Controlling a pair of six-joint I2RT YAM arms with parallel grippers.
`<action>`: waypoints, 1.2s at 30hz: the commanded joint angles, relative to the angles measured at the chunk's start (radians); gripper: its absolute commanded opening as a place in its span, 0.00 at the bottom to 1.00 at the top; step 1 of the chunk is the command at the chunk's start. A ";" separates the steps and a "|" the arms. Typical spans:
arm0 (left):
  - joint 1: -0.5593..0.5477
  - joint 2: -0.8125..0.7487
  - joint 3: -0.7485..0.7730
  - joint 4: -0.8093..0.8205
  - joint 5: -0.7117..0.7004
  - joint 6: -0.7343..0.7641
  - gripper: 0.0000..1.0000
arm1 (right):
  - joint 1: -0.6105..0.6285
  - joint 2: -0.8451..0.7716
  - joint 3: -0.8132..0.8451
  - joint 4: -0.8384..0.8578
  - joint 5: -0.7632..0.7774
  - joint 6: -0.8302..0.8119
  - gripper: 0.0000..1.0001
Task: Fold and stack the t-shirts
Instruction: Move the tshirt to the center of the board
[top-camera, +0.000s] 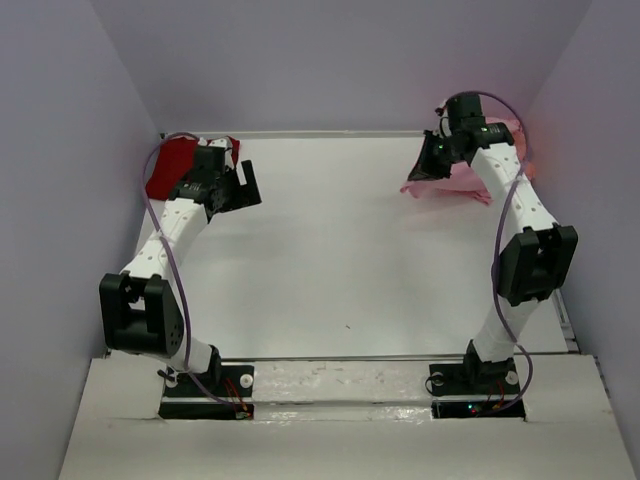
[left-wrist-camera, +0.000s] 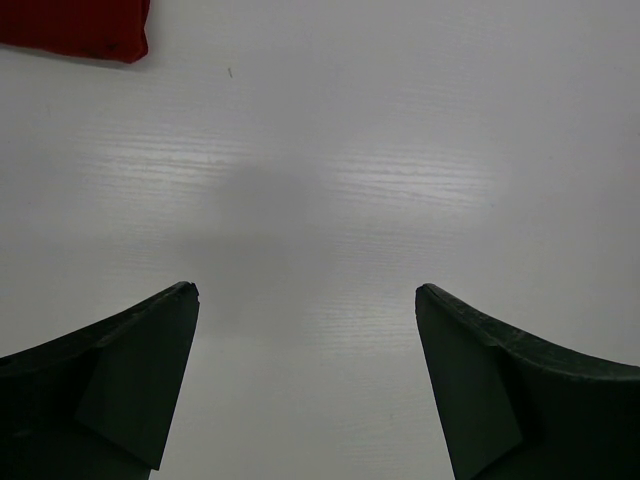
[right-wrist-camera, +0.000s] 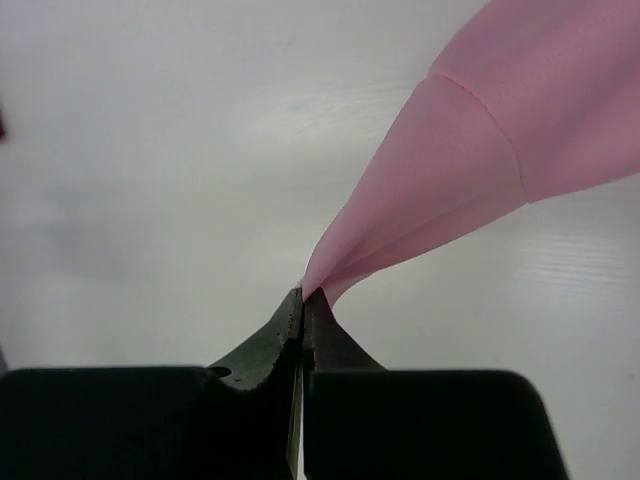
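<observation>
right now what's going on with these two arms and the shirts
The right arm is at the far right corner of the table, its jaws shut on a pinched edge of a pink t-shirt, pulling the cloth taut. The left arm hovers with its jaws wide open over bare table, holding nothing, just beside the dark red t-shirt in the far left corner. The shirts sit apart, not yet stacked.
</observation>
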 joint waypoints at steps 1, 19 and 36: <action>0.003 0.012 0.076 0.011 0.002 0.003 0.99 | 0.171 -0.019 0.086 -0.248 -0.341 -0.008 0.00; 0.003 0.078 0.218 -0.040 -0.082 -0.033 0.99 | 0.179 -0.224 0.502 0.084 -0.785 0.316 0.00; 0.003 0.005 0.130 -0.026 -0.065 -0.042 0.99 | 0.153 -0.306 -0.168 -0.007 -0.139 0.055 0.00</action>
